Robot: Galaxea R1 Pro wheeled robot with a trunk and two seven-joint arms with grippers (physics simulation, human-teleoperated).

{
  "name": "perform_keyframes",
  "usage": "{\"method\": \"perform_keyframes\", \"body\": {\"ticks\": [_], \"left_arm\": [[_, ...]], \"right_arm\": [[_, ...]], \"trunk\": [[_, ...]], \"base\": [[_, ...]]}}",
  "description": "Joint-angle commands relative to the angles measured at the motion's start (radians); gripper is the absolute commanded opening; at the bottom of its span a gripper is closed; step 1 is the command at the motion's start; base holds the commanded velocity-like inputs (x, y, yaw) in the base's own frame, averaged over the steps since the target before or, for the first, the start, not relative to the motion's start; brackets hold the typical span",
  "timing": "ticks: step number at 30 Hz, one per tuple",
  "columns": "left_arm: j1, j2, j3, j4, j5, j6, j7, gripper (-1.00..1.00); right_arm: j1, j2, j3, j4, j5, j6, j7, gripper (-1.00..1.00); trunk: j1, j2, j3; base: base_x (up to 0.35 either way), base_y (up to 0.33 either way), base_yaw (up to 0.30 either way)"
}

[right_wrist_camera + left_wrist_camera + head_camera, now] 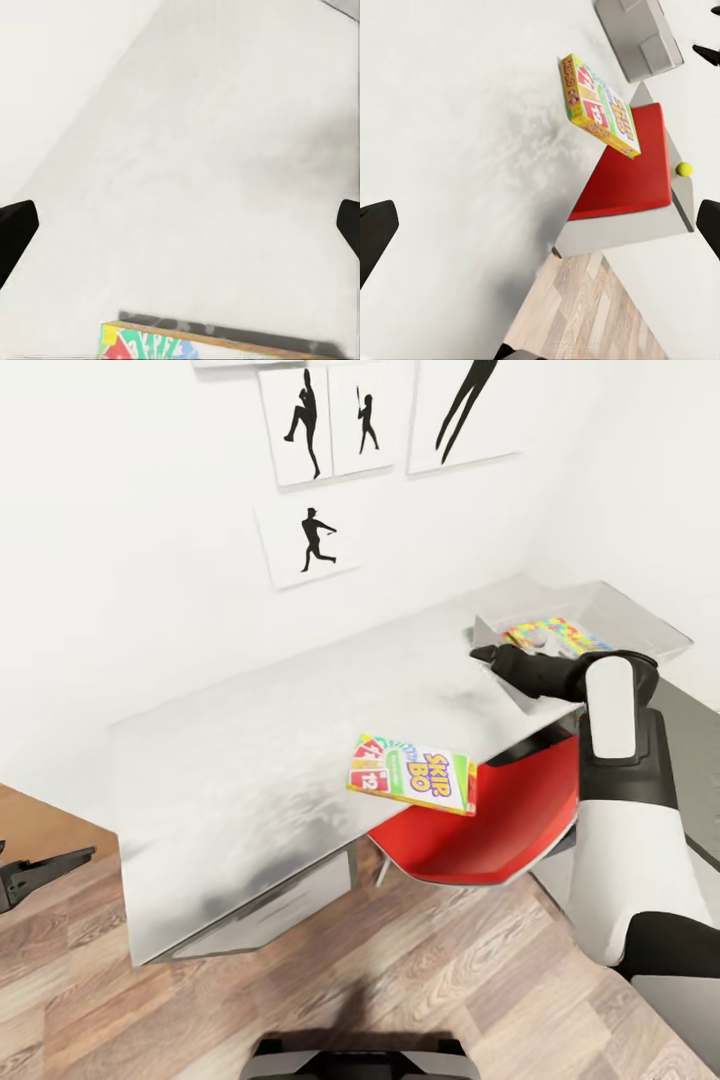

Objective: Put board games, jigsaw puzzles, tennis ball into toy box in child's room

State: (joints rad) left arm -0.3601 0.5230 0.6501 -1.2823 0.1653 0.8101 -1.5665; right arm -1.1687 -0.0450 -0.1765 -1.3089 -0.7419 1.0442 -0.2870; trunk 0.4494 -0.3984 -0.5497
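Note:
The Skip-Bo board game [412,773] lies flat on the white table [250,760], at its front edge above a red chair. In the left wrist view the same box [600,105] appears, and a tennis ball [684,169] rests on a grey surface beside the red seat. The grey toy box [600,610] stands at the table's back right with a jigsaw puzzle [555,635] inside. My right gripper [497,654] hovers open just left of the toy box; its wrist view [180,225] looks down on bare tabletop and the game's edge [187,345]. Off the table's left end, my left gripper [45,865] [540,229] is open and empty.
A red chair [490,825] is tucked under the table's front right. White drawers [270,910] hang under the tabletop. Silhouette pictures [315,540] hang on the white wall behind. Wood-plank floor [350,980] lies in front.

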Motion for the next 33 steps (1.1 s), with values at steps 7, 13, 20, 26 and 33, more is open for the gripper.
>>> {"method": "perform_keyframes", "body": {"ticks": [7,13,20,26,33], "left_arm": [[0.000,0.001,0.000,0.000,-0.001,0.010,-0.004,1.00],[0.000,0.001,0.001,0.000,-0.001,0.010,-0.004,1.00],[0.001,0.005,0.015,0.000,0.000,0.010,-0.004,1.00],[0.030,0.024,0.085,-0.006,0.002,0.012,-0.004,1.00],[0.067,0.043,0.180,-0.018,0.059,0.013,-0.004,1.00]], "right_arm": [[0.097,-0.083,-0.008,-0.062,-0.159,0.003,0.079,1.00],[0.192,-0.156,-0.016,-0.095,-0.290,0.003,0.127,1.00],[0.295,-0.219,-0.076,-0.126,-0.390,0.003,0.204,1.00],[0.416,-0.247,-0.170,-0.147,-0.416,0.003,0.346,1.00],[0.582,-0.258,-0.256,-0.152,-0.412,0.003,0.549,1.00]], "trunk": [[0.001,-0.002,0.009],[0.001,-0.002,0.017],[0.001,-0.002,0.026],[0.001,-0.002,0.035],[0.001,-0.002,0.044]], "base": [[0.000,0.000,-0.166],[0.000,0.000,-0.189],[0.000,0.000,-0.195],[0.000,0.000,-0.196],[0.000,0.000,-0.197]]}}
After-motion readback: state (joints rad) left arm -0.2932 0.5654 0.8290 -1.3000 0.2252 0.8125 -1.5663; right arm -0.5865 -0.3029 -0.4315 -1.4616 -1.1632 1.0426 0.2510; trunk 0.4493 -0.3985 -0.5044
